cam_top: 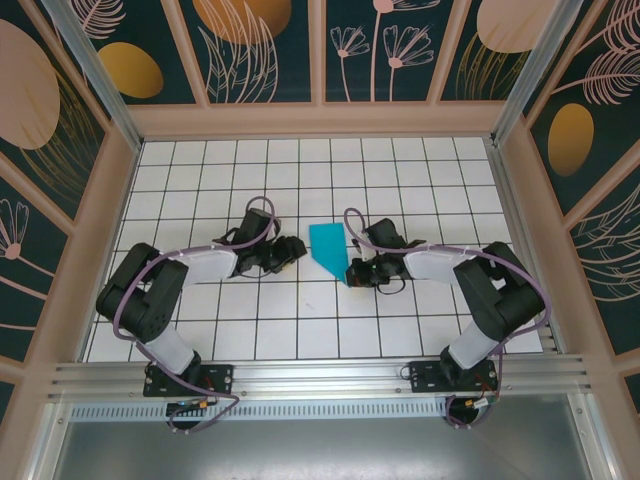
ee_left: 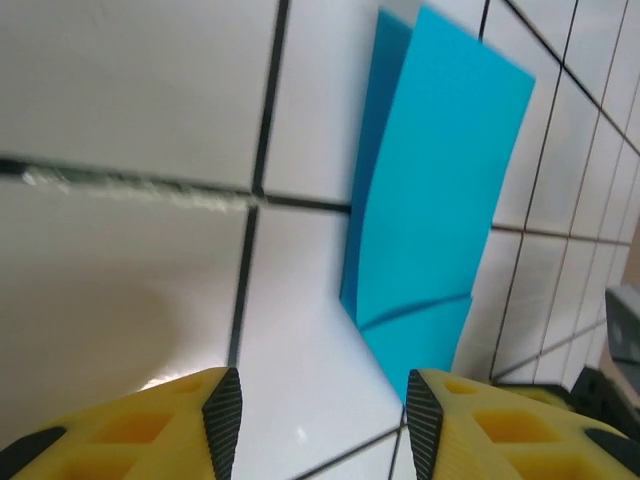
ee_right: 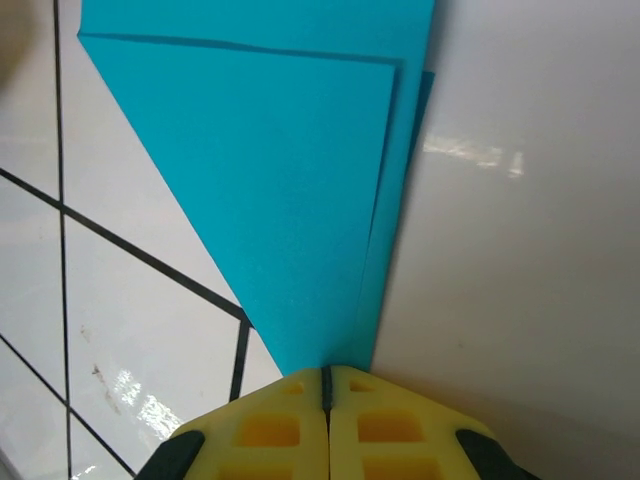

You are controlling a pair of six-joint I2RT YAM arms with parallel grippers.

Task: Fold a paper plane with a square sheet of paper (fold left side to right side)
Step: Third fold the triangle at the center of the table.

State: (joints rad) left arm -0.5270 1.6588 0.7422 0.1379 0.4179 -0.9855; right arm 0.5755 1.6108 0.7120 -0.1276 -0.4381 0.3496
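The cyan-blue sheet of paper (cam_top: pixel 328 246) lies on the white grid table, folded into a layered wedge that narrows to a point at its near right. My right gripper (cam_top: pixel 351 272) is shut on that pointed tip. In the right wrist view the paper (ee_right: pixel 290 170) runs straight into the closed yellow jaws of the right gripper (ee_right: pixel 327 376), with an upper flap lying over a wider layer. My left gripper (cam_top: pixel 297 248) stands open just left of the sheet. In the left wrist view the left gripper (ee_left: pixel 323 415) has bare tile between its fingers, and the paper (ee_left: pixel 440 180) lies ahead and to the right.
The table (cam_top: pixel 300 170) is walled by a wooden frame with patterned panels (cam_top: pixel 320 115) at the back and on both sides. A metal rail (cam_top: pixel 320 378) carrying both arm bases runs along the near edge. Open tiles lie behind and in front of the paper.
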